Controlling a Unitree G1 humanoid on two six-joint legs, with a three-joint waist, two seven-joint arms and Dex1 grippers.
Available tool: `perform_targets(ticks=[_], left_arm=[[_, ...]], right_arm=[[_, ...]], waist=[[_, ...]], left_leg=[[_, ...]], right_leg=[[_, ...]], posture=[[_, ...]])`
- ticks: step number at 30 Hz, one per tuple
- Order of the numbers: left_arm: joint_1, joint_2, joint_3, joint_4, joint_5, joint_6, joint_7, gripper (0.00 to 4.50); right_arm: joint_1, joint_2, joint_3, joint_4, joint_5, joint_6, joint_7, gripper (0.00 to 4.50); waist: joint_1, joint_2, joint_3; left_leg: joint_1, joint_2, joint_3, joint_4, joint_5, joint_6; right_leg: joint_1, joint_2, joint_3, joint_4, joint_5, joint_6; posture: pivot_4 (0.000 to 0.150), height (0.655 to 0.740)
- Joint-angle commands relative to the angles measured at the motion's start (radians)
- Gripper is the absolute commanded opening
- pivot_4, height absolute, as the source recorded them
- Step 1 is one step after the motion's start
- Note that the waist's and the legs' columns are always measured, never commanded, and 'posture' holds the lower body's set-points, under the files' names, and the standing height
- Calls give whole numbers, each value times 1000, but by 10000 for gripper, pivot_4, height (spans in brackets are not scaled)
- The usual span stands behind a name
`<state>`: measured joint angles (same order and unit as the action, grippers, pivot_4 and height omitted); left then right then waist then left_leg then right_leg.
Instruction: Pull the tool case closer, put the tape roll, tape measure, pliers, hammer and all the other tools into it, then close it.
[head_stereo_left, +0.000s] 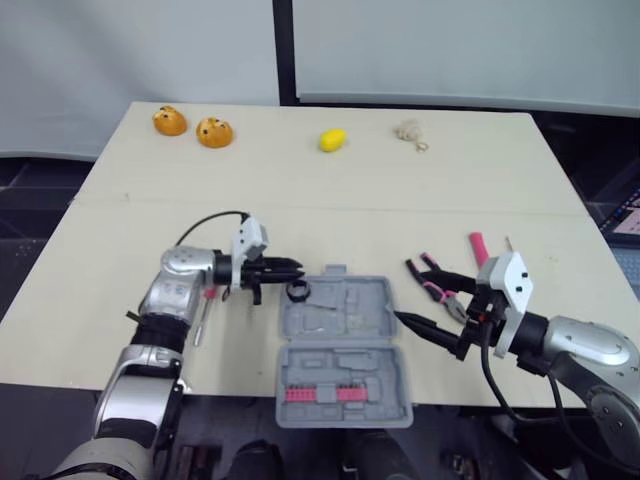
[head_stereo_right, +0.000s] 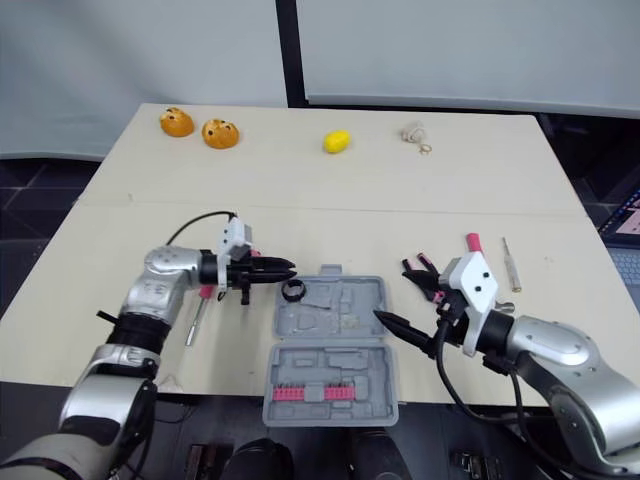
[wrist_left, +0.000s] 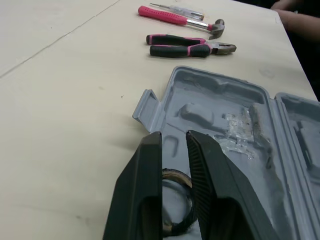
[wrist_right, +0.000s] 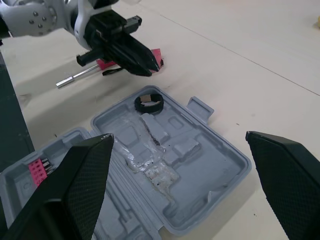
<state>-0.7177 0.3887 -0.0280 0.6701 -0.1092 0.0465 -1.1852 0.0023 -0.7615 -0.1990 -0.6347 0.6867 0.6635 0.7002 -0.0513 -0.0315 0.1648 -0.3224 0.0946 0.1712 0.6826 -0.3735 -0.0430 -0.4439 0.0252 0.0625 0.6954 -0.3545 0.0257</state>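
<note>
Starting at the counter's (head_stereo_left: 330, 195) far left corner, two orange round things (head_stereo_left: 170, 121) are sitting there, with a yellow one (head_stereo_left: 332, 139) and a small beige lump (head_stereo_left: 410, 132) further along the far edge. The left gripper (head_stereo_left: 290, 268) is hovering just off the tool case's (head_stereo_left: 345, 320) far left corner, fingers (wrist_left: 145, 190) nearly pinched together with only a thin slit between them, holding nothing. A pink-handled screwdriver (head_stereo_left: 201, 318) is lying under that arm. The tape roll (wrist_right: 149, 103) is already lying in the case's far left corner, right below the fingertips but not touching them. The case itself is lying wide open at the middle of the near edge, with a row of pink bits (head_stereo_left: 322, 394) in its near half. On its right side, the right gripper (wrist_right: 177, 137) is hanging spread wide and empty. The pliers (wrist_left: 190, 48) are lying on the counter just beside the case, then the hammer (wrist_left: 180, 17), then a thin little screwdriver (head_stereo_right: 511, 264) toward the right edge.
</note>
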Motion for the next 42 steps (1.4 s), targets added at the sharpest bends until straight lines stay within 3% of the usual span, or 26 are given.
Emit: perform_targets(ticks=[1, 17, 23, 29, 31, 34, 39, 40, 42], left_arm=[[-20, -10, -14, 35, 11, -66, 25, 7173], [-37, -9, -80, 174, 69, -219, 32, 7173], [-29, 23, -159, 268, 192, -351, 100, 7173], [-29, 24, -141, 253, 145, -363, 57, 7173], [-21, 31, -87, 173, 71, -319, 41, 7173], [65, 82, 22, -111, -105, -138, 2, 16375], [385, 239, 198, -569, -243, 121, 82, 41914], [453, 261, 240, -632, -263, 160, 108, 44585], [556, 287, 309, -720, -303, 231, 153, 44585]], right_arm=[[-8, -15, 0, -16, 21, 3, 28, 45000], [11, -20, -13, -38, 30, 22, 23, 45000], [12, -29, -16, -38, 33, 26, 22, 45000], [14, -36, -23, -39, 36, 30, 27, 45000], [12, -42, -24, -36, 36, 30, 31, 45000], [9, -60, -35, -16, 37, 28, 48, 45000], [24, -144, -120, 105, 18, 6, 139, 45000], [31, -163, -137, 137, 7, -4, 163, 45000], [44, -191, -161, 188, -8, -23, 200, 45000]], waist=[[-5, 0, 0], [-4, 0, 0], [-4, 0, 0], [-7, 0, -1], [-8, 0, -1], [-13, 0, 0], [-29, 1, -1], [-33, 1, -1], [-31, 0, -1]], left_leg=[[0, 0, 0, 0, 0, 0], [0, 1, 0, 0, 0, 0], [1, 1, 0, 0, 0, 0], [2, 1, 1, -1, 0, 0], [2, 1, 1, -1, 0, 0], [1, 2, 1, -1, 0, 0], [1, 3, 0, -2, 0, 0], [2, 3, 0, -2, 0, 0], [2, 3, -1, -3, 0, 0]], right_leg=[[0, 0, 0, 0, 0, 0], [0, 1, 0, 0, 0, 0], [0, 1, 0, 0, 0, 0], [1, 1, 1, 1, 0, 0], [1, 1, 1, 1, 0, 0], [0, 1, 1, 1, 0, 0], [0, 0, 1, 1, 0, 0], [0, 0, 1, 0, 0, 0], [1, 0, 1, 0, 0, 0]], posture=[[1500, 7400], [1500, 7400], [1500, 7400], [1500, 7400], [1500, 7400], [1500, 7400], [1500, 7400], [1500, 7400], [1500, 7400]])
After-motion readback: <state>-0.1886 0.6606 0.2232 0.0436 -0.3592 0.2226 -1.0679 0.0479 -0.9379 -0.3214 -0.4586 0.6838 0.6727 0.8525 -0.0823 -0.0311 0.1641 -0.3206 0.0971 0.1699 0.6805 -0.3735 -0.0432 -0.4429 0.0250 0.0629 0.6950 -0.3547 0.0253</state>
